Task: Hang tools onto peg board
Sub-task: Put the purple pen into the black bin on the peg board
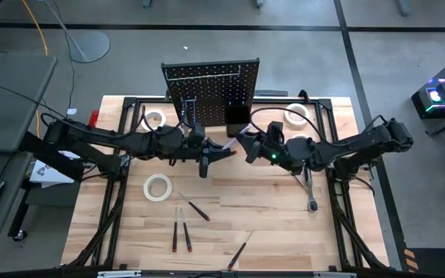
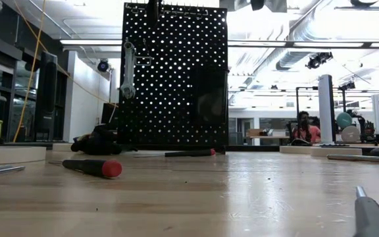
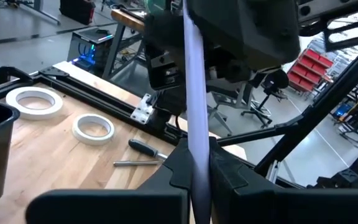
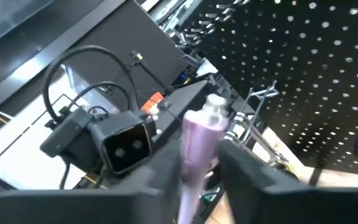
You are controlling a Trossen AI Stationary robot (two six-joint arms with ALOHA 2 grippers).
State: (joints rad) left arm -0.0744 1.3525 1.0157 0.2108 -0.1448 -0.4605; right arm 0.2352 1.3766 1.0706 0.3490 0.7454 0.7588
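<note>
The black peg board (image 1: pixel 211 85) stands upright at the table's far edge, with a silver wrench (image 2: pixel 129 69) and a small black bin (image 1: pixel 236 116) hanging on its front. In front of it, above the table, my two grippers meet over a purple screwdriver (image 1: pixel 229 147). My left gripper (image 3: pixel 199 180) is shut on it. My right gripper (image 4: pixel 197 165) has its fingers on either side of the purple handle (image 4: pixel 199 140), whose silver cap (image 4: pixel 215 102) shows beyond them. Tape rolls (image 1: pixel 157 187) and slim screwdrivers (image 1: pixel 199 210) lie on the table. My left gripper pinches the purple screwdriver's body (image 3: pixel 197 158) between its two fingers, coming about level from the table's left. The tool runs out past the fingers toward the right gripper, clear of the table. My right gripper's two fingers (image 4: pixel 244 168) stand against the sides of the purple handle (image 4: pixel 194 155), coming about level from the table's right. The silver-capped end sticks out beyond them. The picture is blurred at the place of contact.
Two more tape rolls (image 1: pixel 154 118) (image 1: pixel 296 114) lie beside the peg board. A silver ratchet (image 1: pixel 310 189) lies at the right. Screwdrivers (image 1: pixel 178 235) (image 1: pixel 238 251) lie toward the near edge, and a red-tipped one (image 2: pixel 94 167) shows in the low view. A person (image 2: pixel 303 128) sits in the room beyond.
</note>
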